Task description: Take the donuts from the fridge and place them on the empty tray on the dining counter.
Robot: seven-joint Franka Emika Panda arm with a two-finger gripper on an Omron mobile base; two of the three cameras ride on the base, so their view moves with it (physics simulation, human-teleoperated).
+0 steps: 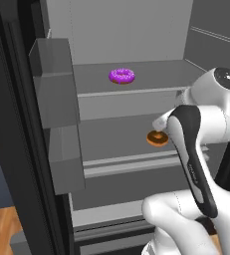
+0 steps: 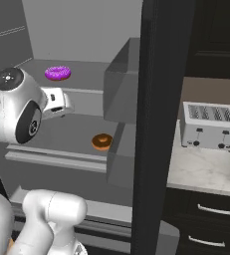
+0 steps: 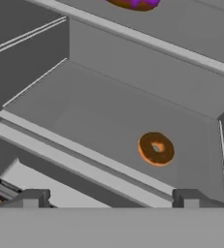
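- The fridge (image 1: pixel 57 124) stands open before me, its light grey inside and grey shelves bare to both base views; its black door (image 2: pixel 159 124) rises as a dark edge down the middle of the right base view.
- On the upper shelf (image 1: pixel 151 74) lies the purple donut (image 1: pixel 121 75), flat, well back from the shelf's front edge.
- On the shelf below (image 1: pixel 116 139) lies the orange-brown donut (image 1: pixel 156 139), also flat, nearer the right side; in the left base view my arm (image 1: pixel 196 149) covers part of it.
- My gripper (image 3: pixel 108 197) hangs in front of the lower shelf, its jaws spread wide with nothing between them; in the hand view the two fingertips (image 3: pixel 33 197) stand far apart, and the orange-brown donut sits above and between them, untouched.
- The two donuts are well apart, one shelf above the other.
- Right of the fridge door, a silver toaster (image 2: pixel 208 125) stands on a pale marble counter (image 2: pixel 206 172) over black drawers (image 2: pixel 206 224).
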